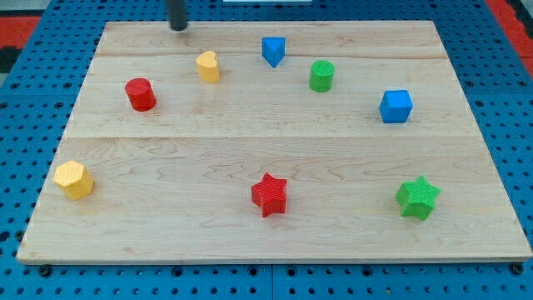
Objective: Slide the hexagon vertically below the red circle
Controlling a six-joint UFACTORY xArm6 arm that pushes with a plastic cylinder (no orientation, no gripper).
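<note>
The yellow hexagon (73, 179) lies near the board's left edge, toward the view's bottom. The red circle (140, 94) is a short cylinder above it and a little to the right. My tip (178, 27) is at the view's top, above and right of the red circle, touching no block. It is far from the yellow hexagon.
A yellow heart-like block (208, 67) sits just right of my tip's column. A blue triangle (272, 50), green cylinder (321, 76) and blue cube (396, 107) lie to the upper right. A red star (269, 194) and green star (417, 197) lie near the bottom. The wooden board (250, 242) ends above blue pegboard.
</note>
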